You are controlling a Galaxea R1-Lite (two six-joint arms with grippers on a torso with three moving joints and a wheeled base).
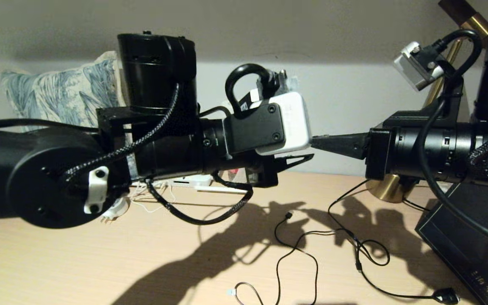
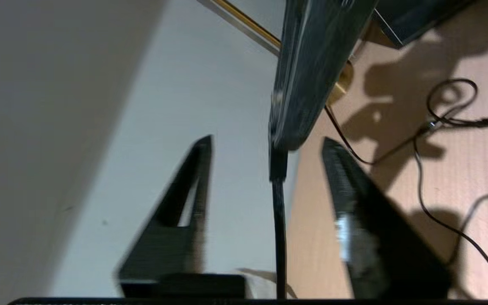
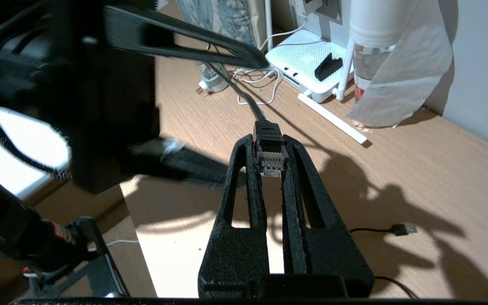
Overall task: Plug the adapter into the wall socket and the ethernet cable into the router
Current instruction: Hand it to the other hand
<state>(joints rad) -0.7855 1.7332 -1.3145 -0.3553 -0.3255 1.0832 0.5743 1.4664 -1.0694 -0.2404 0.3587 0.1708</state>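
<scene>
Right wrist view: right gripper (image 3: pixel 272 156) fingers clamp the ethernet cable (image 3: pixel 271 149) connector above the bench (image 3: pixel 417 178); left gripper (image 2: pixel 267 146) fingers stand spread around its cord. Router (image 3: pixel 307 63) lies near the wall. Judgement: align clip with port before pushing.

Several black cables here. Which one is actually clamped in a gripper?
The ethernet cable: its clear clip connector sits pinched in the right gripper. The thin USB cable lies loose on the desk.

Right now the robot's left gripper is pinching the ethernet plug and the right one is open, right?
Not quite, swap them. In the right wrist view, the right gripper is shut on the ethernet cable plug. The left wrist view shows the left gripper open around the cord.
</scene>
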